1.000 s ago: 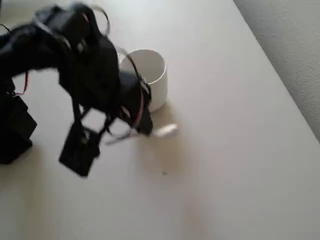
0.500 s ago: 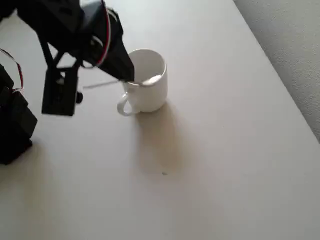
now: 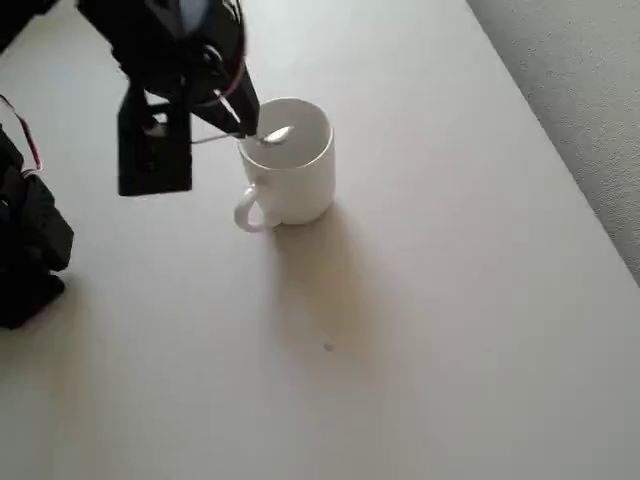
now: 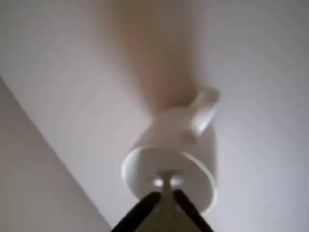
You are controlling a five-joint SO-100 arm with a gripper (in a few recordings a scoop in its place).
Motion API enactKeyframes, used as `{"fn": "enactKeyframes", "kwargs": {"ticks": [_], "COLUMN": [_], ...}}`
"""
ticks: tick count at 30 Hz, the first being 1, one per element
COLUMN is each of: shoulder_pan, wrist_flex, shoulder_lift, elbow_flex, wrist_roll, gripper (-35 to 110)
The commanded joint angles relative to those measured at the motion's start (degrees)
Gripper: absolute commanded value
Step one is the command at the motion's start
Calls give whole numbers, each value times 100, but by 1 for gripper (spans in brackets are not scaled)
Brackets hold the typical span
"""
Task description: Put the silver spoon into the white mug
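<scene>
- Change: 1.0 s ago the silver spoon (image 3: 272, 135) was held well above the counter (image 3: 420, 330) in front of the white mug (image 3: 290, 170); 0.5 s ago it was raised to the rim, bowl over the right side of the opening; now the bowl sits over the left part of the opening in the overhead view, the handle running out left past the rim; the arm has drawn up and back toward the top left
- Meaning for the task: judged as carry done, spoon poised above the mouth; release or a downward tilt not yet made; spoon not yet inside
- Gripper (image 4: 163, 195): narrow, its 2 dark tips pinched on the spoon's handle in the wrist view, directly over the mug's opening
- Spoon location: held in the air at the rim, bowl end over the white interior; whether it touches the rim cannot be told
- Mug: upright on the counter, loop handle toward lower left in the overhead view
- Count: 1 spoon; 1 mug; 1 gripper
</scene>
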Motion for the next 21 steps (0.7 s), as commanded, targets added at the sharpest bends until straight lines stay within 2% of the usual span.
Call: {"fn": "enactKeyframes", "kwargs": {"ticks": [1, 7, 10, 12, 17, 21], "shoulder_pan": [-220, -483, -501, -439, -299, -62], "wrist_flex": [-308, -299, -281, -308, -281, -255], "shoulder_lift": [114, -325, -325, -132, 1107, 2487], "elbow_flex": [457, 492, 492, 492, 492, 765], "wrist_roll": [-211, -448, -483, -510, -967, -1178], "gripper": [3, 26, 30, 29, 6, 4]}}
